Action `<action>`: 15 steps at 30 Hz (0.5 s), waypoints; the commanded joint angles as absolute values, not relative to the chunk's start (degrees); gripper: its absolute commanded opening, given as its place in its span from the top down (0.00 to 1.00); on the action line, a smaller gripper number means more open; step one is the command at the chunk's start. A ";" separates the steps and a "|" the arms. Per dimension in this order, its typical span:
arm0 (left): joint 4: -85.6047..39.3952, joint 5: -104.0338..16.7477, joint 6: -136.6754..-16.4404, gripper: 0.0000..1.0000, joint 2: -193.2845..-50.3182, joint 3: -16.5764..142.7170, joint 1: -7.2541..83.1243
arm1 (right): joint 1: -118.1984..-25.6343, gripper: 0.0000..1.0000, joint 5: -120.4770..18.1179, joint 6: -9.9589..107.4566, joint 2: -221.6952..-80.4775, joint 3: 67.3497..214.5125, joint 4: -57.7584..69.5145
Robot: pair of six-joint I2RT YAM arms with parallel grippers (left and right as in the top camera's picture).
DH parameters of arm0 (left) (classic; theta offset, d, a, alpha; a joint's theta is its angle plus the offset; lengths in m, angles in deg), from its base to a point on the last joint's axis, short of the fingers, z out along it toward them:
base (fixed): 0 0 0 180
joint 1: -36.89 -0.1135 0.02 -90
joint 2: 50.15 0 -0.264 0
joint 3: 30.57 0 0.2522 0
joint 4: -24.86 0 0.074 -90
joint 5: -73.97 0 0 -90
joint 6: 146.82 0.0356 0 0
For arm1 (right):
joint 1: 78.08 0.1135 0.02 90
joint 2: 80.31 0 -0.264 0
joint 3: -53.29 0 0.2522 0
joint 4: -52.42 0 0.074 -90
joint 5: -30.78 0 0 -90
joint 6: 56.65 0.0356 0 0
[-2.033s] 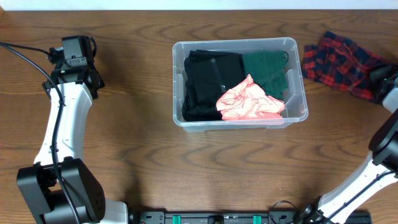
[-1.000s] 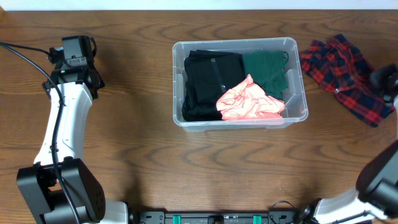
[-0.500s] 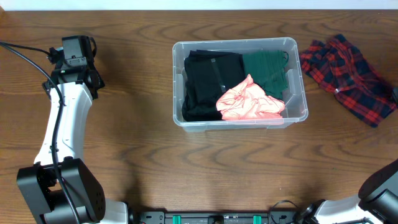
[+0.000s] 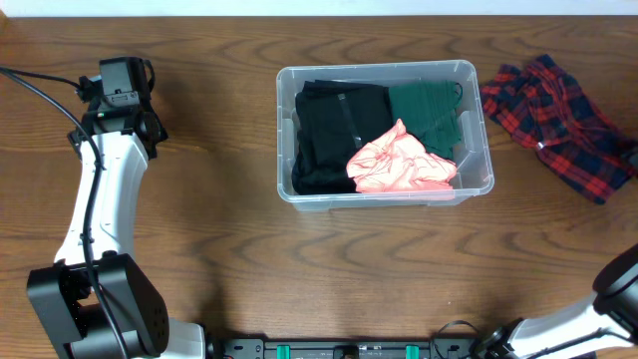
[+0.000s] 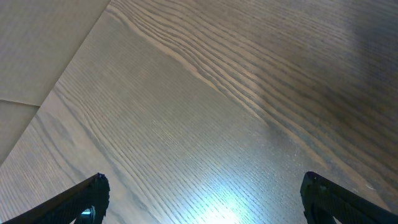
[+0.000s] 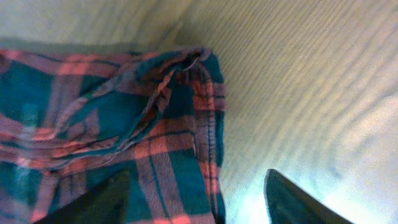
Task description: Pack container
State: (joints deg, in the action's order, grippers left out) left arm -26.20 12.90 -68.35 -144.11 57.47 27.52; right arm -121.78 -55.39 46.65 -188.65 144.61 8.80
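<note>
The clear plastic container [image 4: 384,195] stands mid-table and holds a black garment [image 4: 334,135], a green one [image 4: 427,115] and a crumpled pink one [image 4: 399,165]. A red and navy plaid cloth [image 4: 558,120] lies spread flat on the table to its right. In the right wrist view my right gripper [image 6: 196,208] hangs open just above the plaid cloth [image 6: 112,124], and the cloth's hemmed edge lies between the spread fingers with nothing pinched. My left gripper [image 5: 208,199] is open over bare wood at the far left, empty.
The left arm [image 4: 100,199] stretches along the table's left side. A pale wall edge [image 5: 37,56] borders the wood near the left gripper. Part of the right arm [image 4: 623,289] shows at the lower right corner.
The right gripper pulled the plaid cloth out flatter toward the right, then opened and let it go, moving off the overhead view's right edge. The left arm has not moved.
</note>
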 commanded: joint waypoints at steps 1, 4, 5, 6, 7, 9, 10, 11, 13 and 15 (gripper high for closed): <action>-26.39 13.82 -67.78 0.02 -143.39 58.26 27.30 | -122.05 0.22 -50.40 41.58 -191.88 144.72 9.85; -26.39 13.82 -67.78 0.02 -143.39 58.26 27.30 | -122.05 0.16 -49.51 41.38 -194.59 144.72 11.44; -26.39 13.82 -67.78 0.02 -143.39 58.26 27.30 | -122.05 0.14 -49.51 41.40 -195.29 144.72 11.97; -26.39 13.82 -67.78 0.02 -143.39 58.26 27.30 | -122.05 0.13 -49.51 41.45 -196.06 144.72 12.42; -26.39 13.82 -67.78 0.02 -143.39 58.26 27.30 | -122.00 0.11 -49.49 41.67 -196.71 144.72 12.80; -26.39 13.82 -67.78 0.02 -143.39 58.26 27.30 | -121.98 0.10 -49.49 43.28 -197.78 144.72 13.54; -26.39 13.82 -67.78 0.02 -143.39 58.26 27.30 | -121.98 0.10 -49.51 44.88 -198.40 144.72 14.02; -26.39 13.82 -67.78 0.02 -143.39 58.26 27.30 | -122.00 0.10 -49.51 45.91 -198.66 144.72 14.26; -26.39 13.82 -67.78 0.02 -143.39 58.26 27.30 | -122.05 0.10 -49.51 48.73 -199.31 144.72 14.98; -26.39 13.82 -67.78 0.02 -143.39 58.26 27.30 | -122.05 0.09 -49.51 50.63 -199.62 144.70 15.29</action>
State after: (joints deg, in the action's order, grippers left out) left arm -26.20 12.90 -68.35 -144.11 57.47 27.52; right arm -121.78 -50.01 46.50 -198.68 144.59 14.92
